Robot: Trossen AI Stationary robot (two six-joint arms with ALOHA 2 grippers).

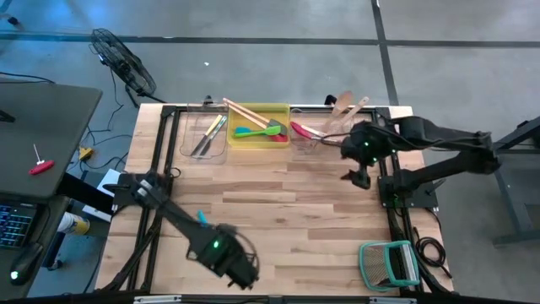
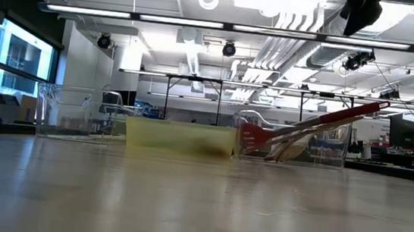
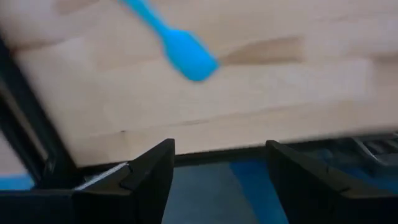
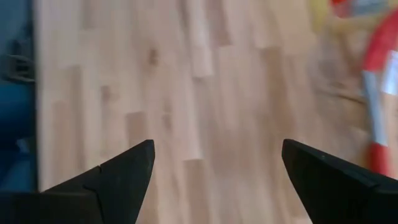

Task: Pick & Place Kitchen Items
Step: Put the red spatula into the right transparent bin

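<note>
You had the right gripper [image 1: 356,176] spread empty just off the clear bin [image 1: 316,135], apparently post-drop, while the left gripper [image 1: 245,274], also spread, sat near the blue spatula [image 3: 180,46].

Three bins in a row along the table's far edge, both arms out over the table.

The right gripper [image 1: 358,176] hangs above bare table [image 1: 287,203], just in front of the right bin [image 1: 314,135], whose spatula [image 2: 305,125] leans out over its rim; the middle bin [image 1: 258,127] and left bin [image 1: 204,139] (each holding utensils) lie farther to its left. The left gripper [image 1: 245,274] sits at the near edge, a lone spatula [image 3: 180,43] on the table just behind it. A wire rack [image 1: 390,263] stands at the near right corner.
</note>
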